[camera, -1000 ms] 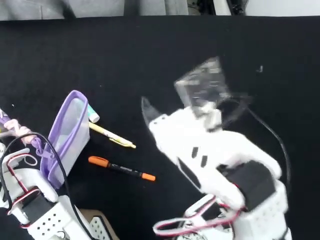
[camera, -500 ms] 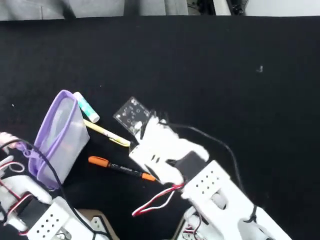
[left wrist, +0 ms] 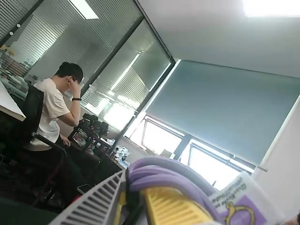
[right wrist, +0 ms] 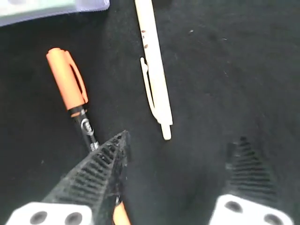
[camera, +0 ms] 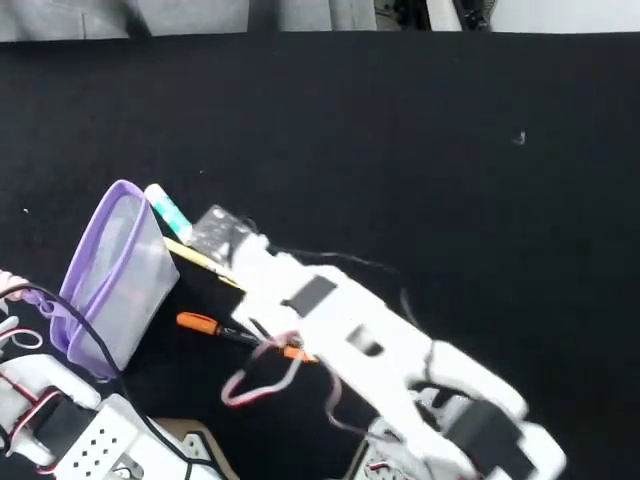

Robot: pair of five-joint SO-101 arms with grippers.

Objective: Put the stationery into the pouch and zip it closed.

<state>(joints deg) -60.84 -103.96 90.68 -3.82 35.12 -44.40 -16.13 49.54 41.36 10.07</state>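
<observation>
Step in hand: first pick of the stationery, approach phase, nothing lifted yet. Right gripper [right wrist: 176,159] hangs low over the black worktop [camera: 450,150] with its jaws spread wide and empty. In the right wrist view the push-button end of the yellow pen [right wrist: 152,70] lies in the gap between the jaws, nearer the middle than either side, while the orange marker [right wrist: 70,89] runs under one jaw, its capped end pointing away. Pen and marker lie near each other but apart. The pouch [camera: 115,280], purple and translucent, stands on its edge at the left of the worktop with its mouth open and the zip undone, just beside the pen's far end. A white and green glue stick [camera: 165,212] lies close behind the pouch's upper end. The left arm [camera: 70,430] sits at the pouch's near end. The left wrist view shows purple pouch edging pressed close to the left gripper [left wrist: 126,197], but I cannot tell whether the jaws are clamped on it. Judgement: three items are outside, so the task is at an early stage. The next move calls for choosing one target, most likely the pen, centring it between the jaws, descending and closing across its barrel. Risk: the jaw above the marker may nudge it.
</observation>
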